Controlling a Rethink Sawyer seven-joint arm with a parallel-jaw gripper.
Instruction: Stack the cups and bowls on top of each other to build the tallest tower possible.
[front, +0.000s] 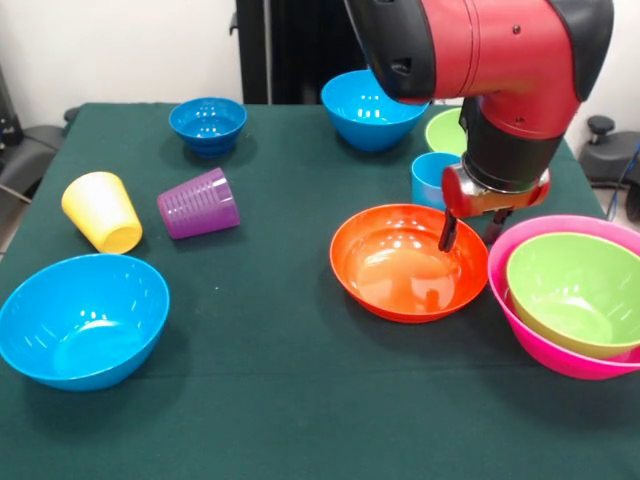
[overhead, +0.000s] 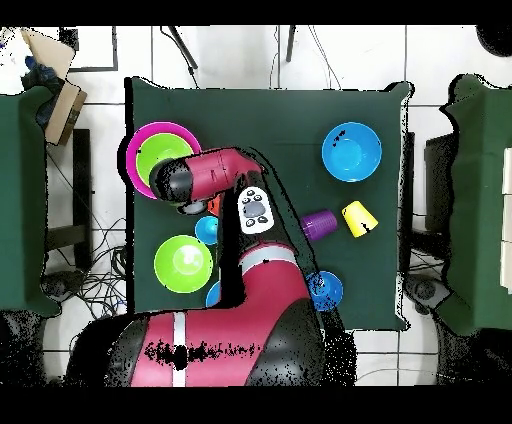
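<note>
Nearest the camera in the front view: light blue bowl (front: 82, 318), upright, empty, glossy, at the table's (front: 300, 420) near left corner.

Bowl count: seven.
- Two light blue: the near one, plus a second light blue bowl (front: 370, 108) at the far edge, partly behind my arm.
- One small dark blue bowl (front: 208, 124), far left, upright.
- One orange bowl (front: 408, 262), centre right, upright, empty, shiny inside.
- One large pink bowl (front: 560, 345) at the right edge, with a lime green bowl (front: 578, 290) nested inside it.
- A second lime green bowl (front: 444, 130), far right, mostly hidden by my arm in front; overhead it shows whole (overhead: 183, 263).

Cup count: three.
- Yellow cup (front: 102, 211), lying on its side, left.
- Purple ribbed translucent cup (front: 198, 204), on its side just beside the yellow one, apart from it.
- Light blue cup (front: 432, 178), upright, just behind the orange bowl, close to my wrist.

Nothing stacked except green in pink.

My gripper (front: 468, 232) hangs over the orange bowl's far right rim, one dark finger (front: 447, 232) pointing down inside the rim, the other toward the pink bowl. Fingers look spread, holding nothing. Overhead my arm covers the orange bowl and gripper.
</note>
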